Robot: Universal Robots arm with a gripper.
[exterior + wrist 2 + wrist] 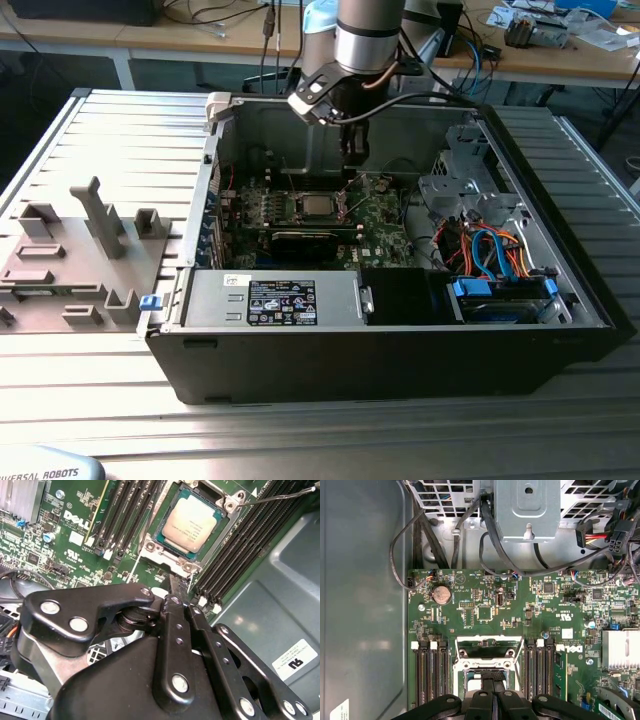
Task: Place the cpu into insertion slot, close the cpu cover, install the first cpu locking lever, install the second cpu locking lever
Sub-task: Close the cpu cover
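Observation:
The cpu [190, 522] lies flat in the insertion slot [161, 555] on the green board, its silver top showing. The cpu cover [227, 505] stands open beside it as a silvery frame. A thin locking lever [280, 497] sticks out from one socket corner, away from the frame. My gripper [172, 597] hovers just beside the socket, its black fingers shut together on nothing. In the first wrist view the gripper [494, 679] overlaps the socket rim [485, 652]. In the exterior view the gripper [352, 160] hangs above the cpu [318, 207] inside the open computer case.
Rows of black memory slots [235, 555] flank the socket on both sides. A metal drive cage [465, 185] with coloured cables [490, 250] fills the case towards the exterior view's right. The power supply [280, 300] sits at the front. A grey fixture tray [70, 260] lies outside the case.

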